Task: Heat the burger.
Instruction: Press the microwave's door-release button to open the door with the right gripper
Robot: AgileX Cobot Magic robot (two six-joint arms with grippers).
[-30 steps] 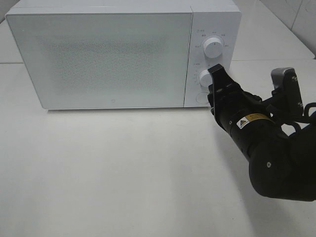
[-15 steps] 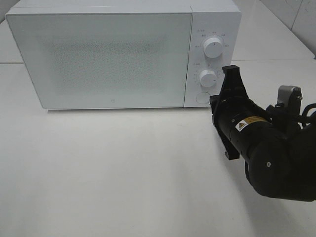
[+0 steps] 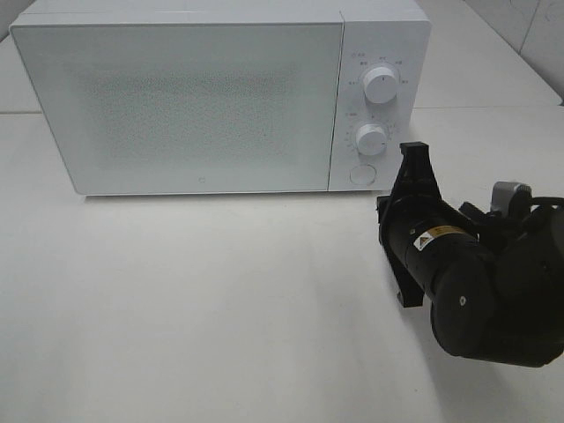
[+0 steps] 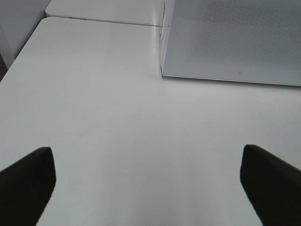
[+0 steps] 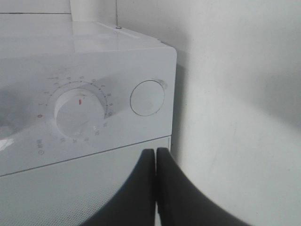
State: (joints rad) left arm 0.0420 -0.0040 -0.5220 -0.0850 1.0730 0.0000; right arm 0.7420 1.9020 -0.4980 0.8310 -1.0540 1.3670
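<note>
The burger is out of view. The white microwave stands at the back of the table with its door closed. My right gripper is shut with nothing between its fingers. It hovers just in front of the control panel, a little below and to the right of the lower dial. In the right wrist view the shut gripper sits a short way off the lower dial and the round button. My left gripper is open over bare table, facing the microwave's left front corner.
An upper dial sits above the lower one, and a round button is at the panel's bottom. The white table stretches in front of the microwave. A seam in the tabletop runs behind the microwave's left side.
My right gripper has come off the lower dial, shut its fingers, rolled, and moved down. The left gripper's view gives no sign of movement.
</note>
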